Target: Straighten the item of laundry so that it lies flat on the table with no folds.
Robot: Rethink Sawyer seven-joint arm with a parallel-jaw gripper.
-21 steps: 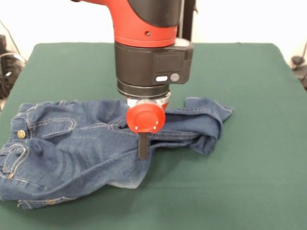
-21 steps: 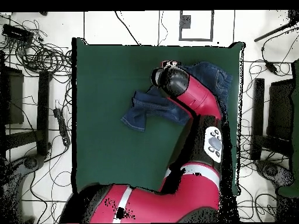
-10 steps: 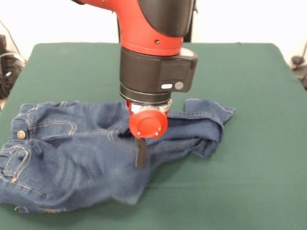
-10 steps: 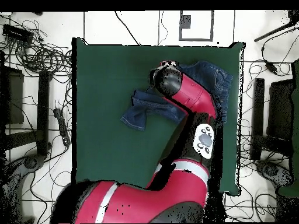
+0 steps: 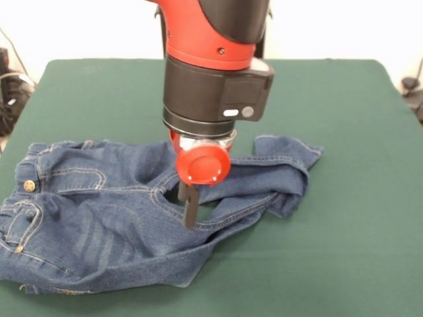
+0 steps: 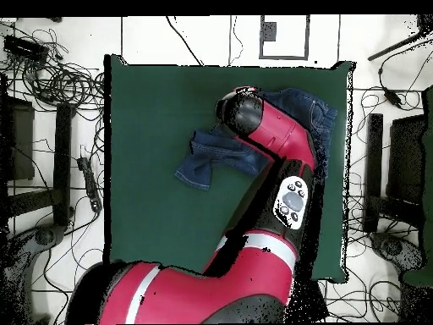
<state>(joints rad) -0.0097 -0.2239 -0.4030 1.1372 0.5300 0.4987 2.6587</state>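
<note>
One pair of jeans [image 5: 112, 211] lies on the one green table [image 5: 357, 218], with one arm [image 5: 215, 59] coming down over it. Left of the gripper [image 5: 190, 206], in the front view, the waistband with its brass button [image 5: 29, 186] and the faded thigh are spread fairly flat. Compared with half a second ago the cloth under the gripper has shifted: the near leg has drawn out toward the front edge, and a small opening showing green table now sits just right of the gripper's dark fingers [image 5: 191, 210]. The gripper stands at the crotch of the jeans, its tip a little above the denim. Two fingers show, one partly behind the other; the gripper is open and does not have hold of the cloth. Right of the gripper the other leg [image 5: 284, 168] is still folded back on itself, its cuff doubled over. In the overhead view the arm [image 6: 271, 140] covers the middle of the jeans [image 6: 207, 161], and the gripper is hidden.
</note>
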